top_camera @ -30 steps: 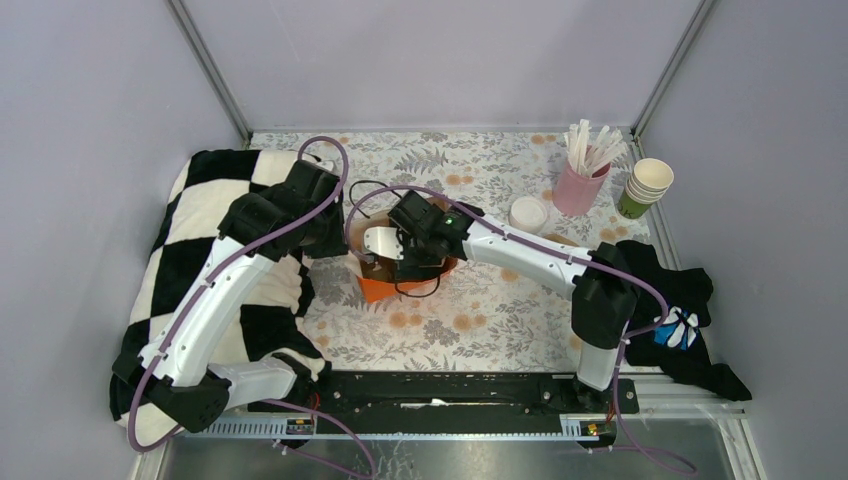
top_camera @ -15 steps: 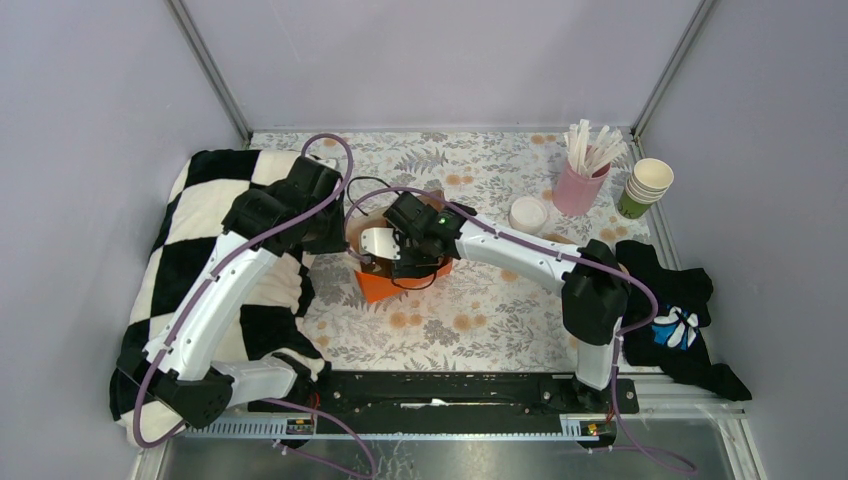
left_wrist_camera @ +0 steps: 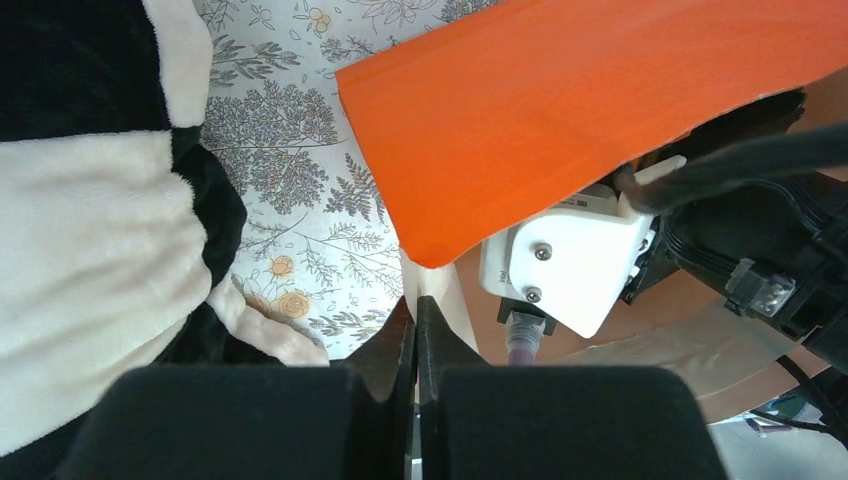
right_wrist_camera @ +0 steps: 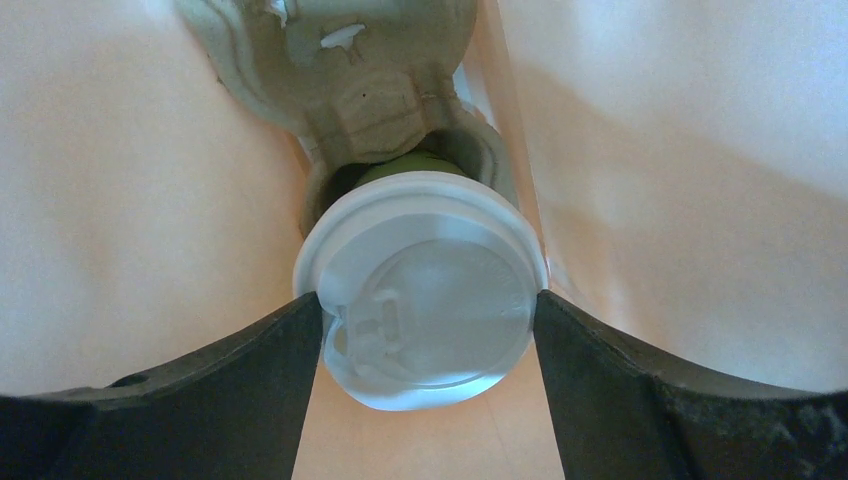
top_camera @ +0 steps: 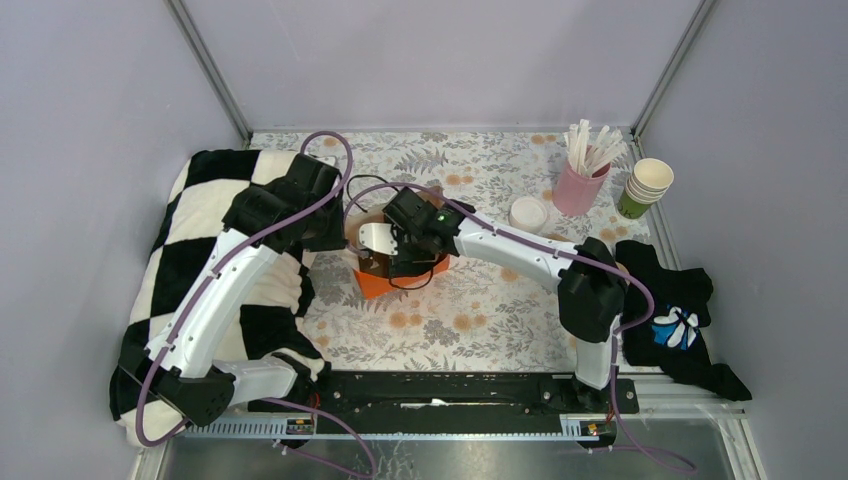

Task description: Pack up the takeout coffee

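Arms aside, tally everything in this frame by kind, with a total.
Lidded coffee cup: 1
Cup carrier: 1
Orange bag: 1
Stack of lidless cups: 1
Pink cup of white sticks: 1
Loose white lid: 1
Cloths: 2, checked blanket, black cloth
Total: 8

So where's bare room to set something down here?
Bare floral tabletop lies between the orange bag and the arm bases, and along the far edge left of the pink straw cup. Crowded: far right corner and around the bag.
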